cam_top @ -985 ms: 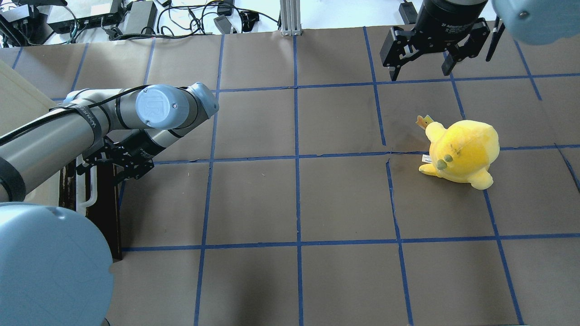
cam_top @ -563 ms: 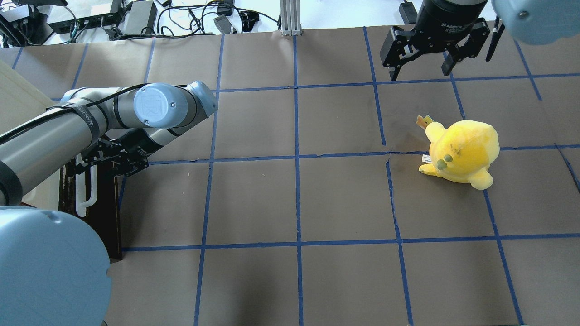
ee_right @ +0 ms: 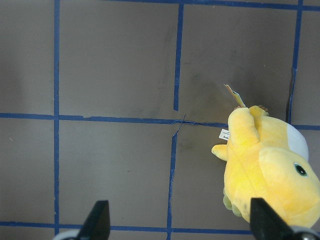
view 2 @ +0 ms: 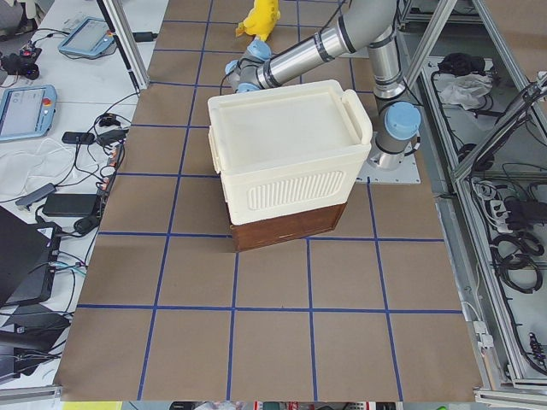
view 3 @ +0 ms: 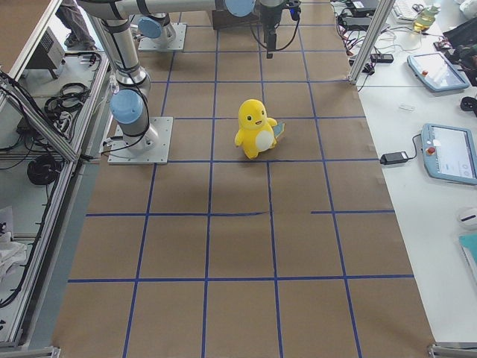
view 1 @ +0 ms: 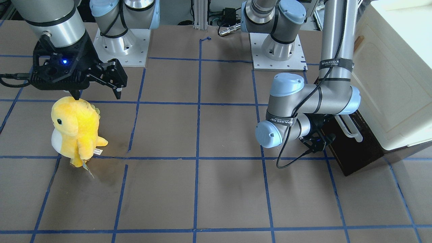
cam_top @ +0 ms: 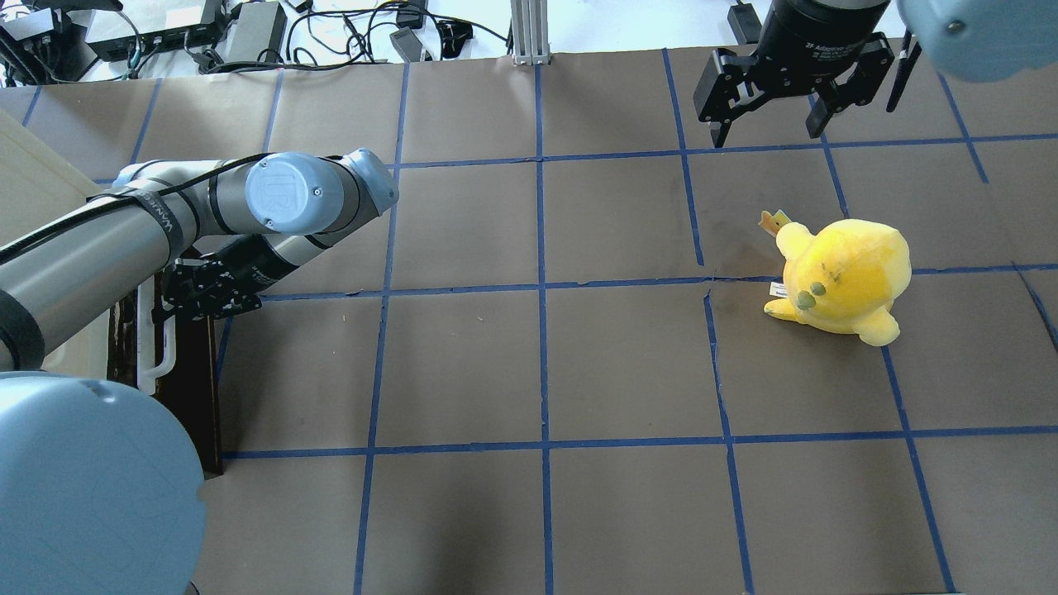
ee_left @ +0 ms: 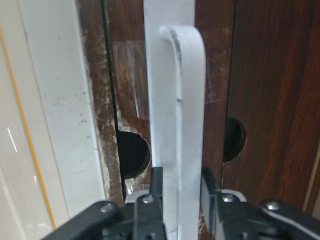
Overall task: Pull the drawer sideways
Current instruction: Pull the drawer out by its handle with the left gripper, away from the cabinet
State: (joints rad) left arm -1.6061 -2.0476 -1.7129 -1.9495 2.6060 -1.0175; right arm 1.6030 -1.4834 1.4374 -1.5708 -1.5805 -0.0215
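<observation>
Left wrist-mounted: left gripper [ee_left: 182, 176] jaws closing around white bar handle [ee_left: 182, 90] of drawer [ee_left: 260, 75], at worktop [cam_top: 463, 372] 9 o'clock in overhead, beneath cream cabinet [cam_top: 33, 190]. Right gripper [cam_top: 766, 136] jaws wide, empty, at 1 o'clock near yellow plush [cam_top: 843, 277].

- The grey-and-blue left arm [cam_top: 83, 248] is reaching low and sideways, its black two-finger left gripper [ee_left: 182, 200] closing around a white bar handle [ee_left: 182, 100].
- The black two-finger right gripper [cam_top: 769, 134] is hanging raised, pointing downward, fingers spread wide.
</observation>
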